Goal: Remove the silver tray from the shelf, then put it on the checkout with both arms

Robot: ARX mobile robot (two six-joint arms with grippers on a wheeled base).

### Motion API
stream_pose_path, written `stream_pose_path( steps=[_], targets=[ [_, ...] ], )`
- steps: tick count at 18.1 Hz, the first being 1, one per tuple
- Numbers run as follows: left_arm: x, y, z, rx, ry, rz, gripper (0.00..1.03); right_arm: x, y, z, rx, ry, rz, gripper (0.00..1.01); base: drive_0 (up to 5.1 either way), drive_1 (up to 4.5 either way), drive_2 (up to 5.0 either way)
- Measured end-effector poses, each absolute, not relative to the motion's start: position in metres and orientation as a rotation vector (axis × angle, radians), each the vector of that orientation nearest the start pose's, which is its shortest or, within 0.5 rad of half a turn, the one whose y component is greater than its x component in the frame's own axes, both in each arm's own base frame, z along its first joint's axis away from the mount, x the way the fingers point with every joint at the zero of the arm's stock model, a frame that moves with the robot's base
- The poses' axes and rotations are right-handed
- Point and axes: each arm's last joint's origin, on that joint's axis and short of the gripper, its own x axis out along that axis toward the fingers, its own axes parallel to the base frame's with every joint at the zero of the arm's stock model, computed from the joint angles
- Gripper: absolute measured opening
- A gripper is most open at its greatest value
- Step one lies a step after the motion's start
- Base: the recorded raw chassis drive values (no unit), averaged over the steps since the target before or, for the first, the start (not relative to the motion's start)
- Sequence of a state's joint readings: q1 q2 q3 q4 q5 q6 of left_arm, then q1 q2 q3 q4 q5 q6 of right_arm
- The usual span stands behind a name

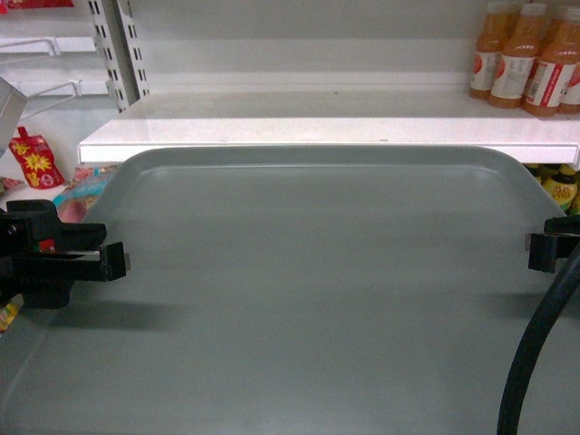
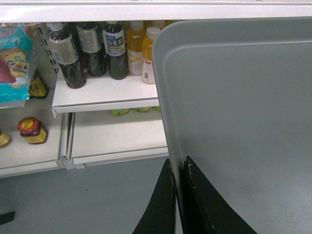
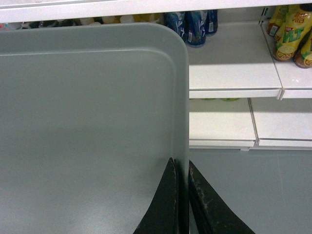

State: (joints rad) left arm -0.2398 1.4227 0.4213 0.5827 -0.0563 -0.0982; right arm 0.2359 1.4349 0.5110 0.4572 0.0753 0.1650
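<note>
The silver tray [image 1: 317, 290] fills most of the head view, held level in the air just in front of the white shelf [image 1: 326, 131]. My left gripper [image 1: 122, 261] is shut on its left rim, and in the left wrist view the two fingers [image 2: 171, 195] pinch that rim [image 2: 168, 122]. My right gripper [image 1: 528, 243] is shut on the right rim; the right wrist view shows its fingers [image 3: 170, 195] clamped on the rim [image 3: 183, 97]. The tray's near edge runs out of frame. The checkout is out of view.
Orange juice bottles [image 1: 526, 59] stand on the shelf at the back right. Dark and yellow drink bottles [image 2: 92, 48] fill lower shelf boards under the tray's left corner. Snack packets [image 1: 36, 163] hang at the left. Grey floor [image 3: 253, 195] lies below.
</note>
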Motion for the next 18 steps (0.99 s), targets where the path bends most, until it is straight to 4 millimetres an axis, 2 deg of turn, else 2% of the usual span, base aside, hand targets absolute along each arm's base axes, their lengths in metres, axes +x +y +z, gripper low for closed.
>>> stream_pose_path(
  steps=[18],
  targets=[
    [0.2449,-0.0585,0.151,-0.035,0.424,-0.163,0.03,0.2591,0.06,0.1625,0.089,0.473,0.12,0.03,0.1,-4.09,4.3]
  ],
)
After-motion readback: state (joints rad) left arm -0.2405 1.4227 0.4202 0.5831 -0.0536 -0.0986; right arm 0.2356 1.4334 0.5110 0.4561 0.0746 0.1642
